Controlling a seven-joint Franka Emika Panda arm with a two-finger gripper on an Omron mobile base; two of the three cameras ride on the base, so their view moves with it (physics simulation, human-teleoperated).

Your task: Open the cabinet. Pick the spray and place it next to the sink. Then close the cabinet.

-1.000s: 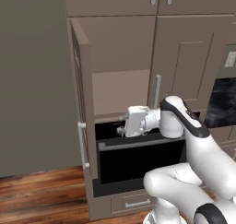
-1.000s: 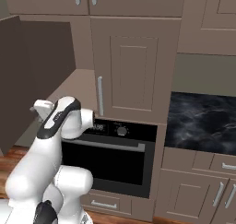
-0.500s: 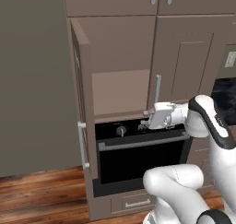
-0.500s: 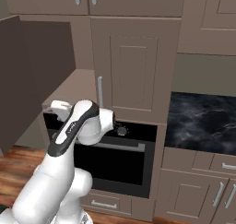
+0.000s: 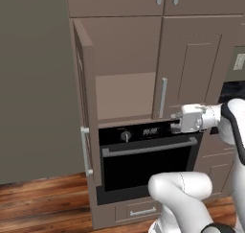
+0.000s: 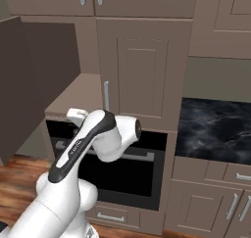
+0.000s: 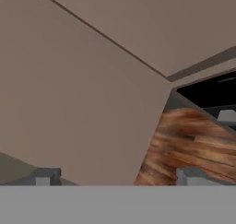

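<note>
Left base view shows the cabinet as a tall grey-brown unit with matte, flat-painted faces. Its left door is swung wide open and seen nearly edge-on, while its right door is shut, with a recessed shaker panel and a long vertical silver bar handle. The open half has a plain tan back wall and a flat floor, smooth and without texture; no bottle can be made out inside it. A second bar handle hangs on the open door near its lower edge.

Directly below the cabinet sits a black oven, glossy, with a round knob, a small display and a horizontal grey bar across its door. Under it is a shallow drawer with a short silver pull. The floor is reddish wood planking with visible grain.

The hand, a boxy white block on the white arm, hovers at the lower front edge of the cabinet, just below the shut door's bottom corner and above the oven's control strip. In the hand view the two grey fingertips stand well apart with nothing between them, so the hand is released. They face the flat brown door surface, the wood floor and a corner of the black oven.
</note>
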